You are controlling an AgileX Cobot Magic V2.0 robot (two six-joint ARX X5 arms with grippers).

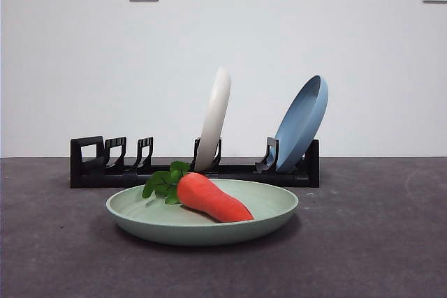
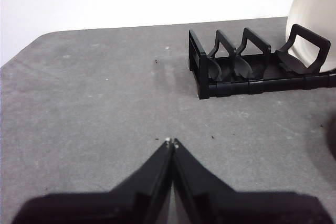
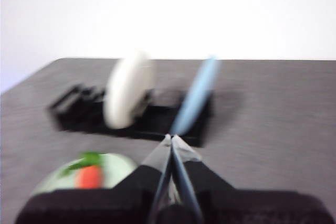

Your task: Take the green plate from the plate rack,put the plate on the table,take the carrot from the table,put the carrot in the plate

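Observation:
The green plate (image 1: 276, 204) lies flat on the table (image 1: 63, 242), in front of the plate rack (image 1: 87, 162). On it rests the carrot (image 1: 209, 198), its leaves pointing toward the rack. The blurred right wrist view shows plate (image 3: 118, 166) and carrot (image 3: 88, 176) well below and to one side of my right gripper (image 3: 171, 137), which is shut and holds nothing. My left gripper (image 2: 171, 142) is shut over bare table (image 2: 94, 93), short of the rack's square-loop end (image 2: 202, 74). Neither arm shows in the front view.
A cream-white plate (image 1: 214, 118) and a light blue plate (image 1: 304, 122) stand upright in the rack. The same two plates, white (image 3: 127, 90) and blue (image 3: 197, 95), appear blurred in the right wrist view. A white wall with two sockets stands behind the table.

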